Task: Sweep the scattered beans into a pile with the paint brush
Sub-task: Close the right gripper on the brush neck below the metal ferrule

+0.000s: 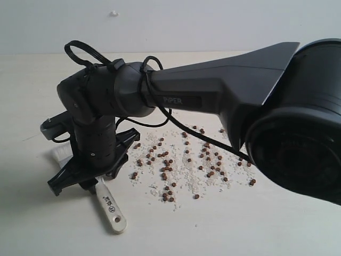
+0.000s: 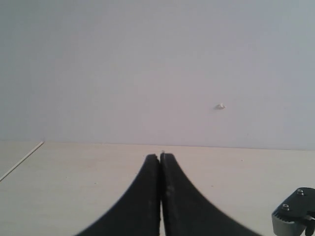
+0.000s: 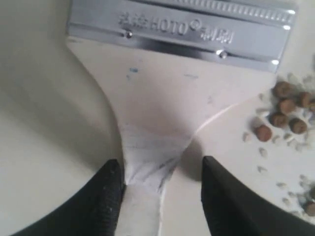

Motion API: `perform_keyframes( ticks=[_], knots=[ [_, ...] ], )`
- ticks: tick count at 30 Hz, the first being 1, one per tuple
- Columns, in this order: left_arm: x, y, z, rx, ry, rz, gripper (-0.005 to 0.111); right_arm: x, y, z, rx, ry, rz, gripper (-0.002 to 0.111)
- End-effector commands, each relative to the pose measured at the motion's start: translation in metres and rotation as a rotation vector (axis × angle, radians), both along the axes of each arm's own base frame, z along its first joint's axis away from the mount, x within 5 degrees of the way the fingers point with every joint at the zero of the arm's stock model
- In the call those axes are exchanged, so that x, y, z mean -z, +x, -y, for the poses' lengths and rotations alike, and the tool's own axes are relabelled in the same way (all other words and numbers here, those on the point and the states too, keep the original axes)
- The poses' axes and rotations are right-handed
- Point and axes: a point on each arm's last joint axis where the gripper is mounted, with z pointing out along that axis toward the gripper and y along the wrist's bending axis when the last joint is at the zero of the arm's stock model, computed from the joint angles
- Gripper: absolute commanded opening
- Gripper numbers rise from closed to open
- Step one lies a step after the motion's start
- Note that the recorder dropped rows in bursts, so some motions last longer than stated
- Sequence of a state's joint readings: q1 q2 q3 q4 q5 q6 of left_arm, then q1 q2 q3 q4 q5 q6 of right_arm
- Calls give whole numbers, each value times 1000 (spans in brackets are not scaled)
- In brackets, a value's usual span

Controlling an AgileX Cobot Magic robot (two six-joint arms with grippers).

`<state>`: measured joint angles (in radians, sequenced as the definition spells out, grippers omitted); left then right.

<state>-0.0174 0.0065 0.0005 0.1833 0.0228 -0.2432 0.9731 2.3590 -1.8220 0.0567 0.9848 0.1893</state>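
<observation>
The paint brush [image 1: 111, 209] lies flat on the pale table at the left, its wooden handle end pointing toward the front edge. The silver ferrule [image 3: 182, 28] and the flared handle [image 3: 157, 98] show in the right wrist view. My right gripper [image 1: 89, 166] [image 3: 162, 166] reaches across and straddles the narrow neck of the handle. Its jaws are open, with one finger against the handle and the other a gap away. The beans [image 1: 181, 160] [image 3: 283, 105] lie scattered with whitish crumbs to the right of the brush. No pile is in view. My left gripper [image 2: 160, 157] is shut and empty, above bare table.
The right arm's big dark body [image 1: 298, 117] fills the right side of the exterior view and hides the table behind it. A black cable [image 1: 176, 125] hangs over the beans. A small white spot [image 1: 113, 13] sits on the back wall.
</observation>
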Motion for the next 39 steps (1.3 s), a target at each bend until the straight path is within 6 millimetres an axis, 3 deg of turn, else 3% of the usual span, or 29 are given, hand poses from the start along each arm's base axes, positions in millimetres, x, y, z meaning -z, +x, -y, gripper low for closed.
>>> perform_keyframes(
  ticks=[1,32,39],
  knots=[
    [-1,-1,0,3,-1,8,0,3,2,1,24,-28,16,47],
    [-1,-1,0,3,-1,8,0,3,4,4,-88,-71,49,47],
    [-1,-1,0,3,-1,8,0,3,5,2,-86,-51,63,55]
  ],
)
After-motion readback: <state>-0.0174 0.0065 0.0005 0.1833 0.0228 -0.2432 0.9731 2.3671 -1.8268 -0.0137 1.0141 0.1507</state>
